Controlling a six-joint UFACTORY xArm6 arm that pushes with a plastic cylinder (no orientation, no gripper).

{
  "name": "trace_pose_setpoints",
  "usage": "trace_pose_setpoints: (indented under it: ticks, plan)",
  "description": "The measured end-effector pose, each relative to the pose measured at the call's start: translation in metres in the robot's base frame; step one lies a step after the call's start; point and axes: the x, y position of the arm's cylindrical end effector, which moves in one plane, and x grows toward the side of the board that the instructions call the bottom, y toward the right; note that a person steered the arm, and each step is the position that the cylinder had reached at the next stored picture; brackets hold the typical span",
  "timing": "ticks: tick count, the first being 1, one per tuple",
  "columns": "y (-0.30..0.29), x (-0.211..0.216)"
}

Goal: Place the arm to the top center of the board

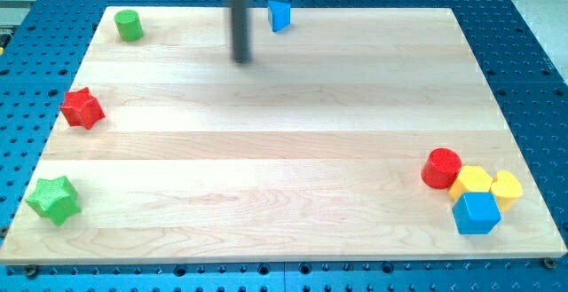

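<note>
My tip [242,60] stands on the wooden board [284,141] near the view's top, a little left of centre. A small blue block [280,14] sits at the top edge, up and to the right of the tip, apart from it. A green cylinder [129,26] stands at the top left corner. The rod rises from the tip to the arm's mount at the view's top edge.
A red star block [82,107] lies at the left edge and a green star block [53,199] at the bottom left. At the bottom right cluster a red cylinder [441,168], two yellow blocks [471,180] [507,188] and a blue block [477,212].
</note>
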Motion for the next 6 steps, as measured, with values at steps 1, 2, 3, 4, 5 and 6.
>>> trace_pose_setpoints:
  ticks: [1,2,3,4,5,6]
  plan:
    - [-0.013,-0.067]
    - [0.013,-0.099]
    - [0.037,-0.105]
    - [0.064,-0.105]
    - [0.078,-0.105]
    - [0.078,-0.105]
